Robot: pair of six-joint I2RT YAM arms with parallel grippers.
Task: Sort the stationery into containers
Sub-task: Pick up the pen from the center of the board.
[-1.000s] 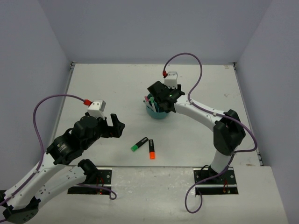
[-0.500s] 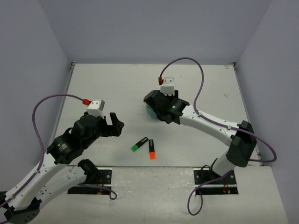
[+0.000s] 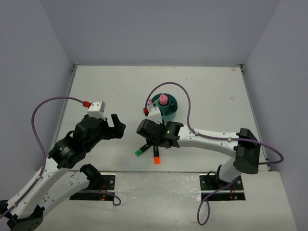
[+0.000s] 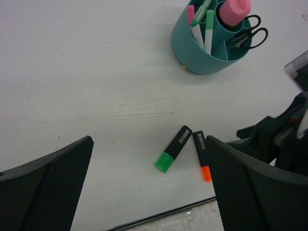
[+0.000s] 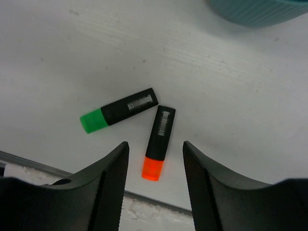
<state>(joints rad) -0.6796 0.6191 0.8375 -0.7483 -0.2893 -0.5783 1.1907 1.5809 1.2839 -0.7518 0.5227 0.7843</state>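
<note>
A green highlighter (image 5: pixel 119 109) and an orange highlighter (image 5: pixel 159 142) lie side by side near the table's front edge. They also show in the left wrist view, the green one (image 4: pixel 173 149) and the orange one (image 4: pixel 202 155). My right gripper (image 5: pixel 155 147) is open and hovers well above the highlighters, not touching. The teal organizer (image 3: pixel 167 118) stands behind and holds a pink-capped glue stick (image 4: pixel 234 8), scissors (image 4: pixel 250 36) and pens (image 4: pixel 206 26). My left gripper (image 3: pixel 118 126) is open and empty, to the left.
The table's front edge (image 5: pixel 48 166) runs just below the highlighters. The right arm's purple cable (image 3: pixel 185 103) loops over the organizer. Grey walls enclose the table at the back and both sides.
My right gripper has left the organizer and moved toward the near edge, now over the two highlighters. The organizer and glue stick are uncovered. The left arm has hardly moved.
</note>
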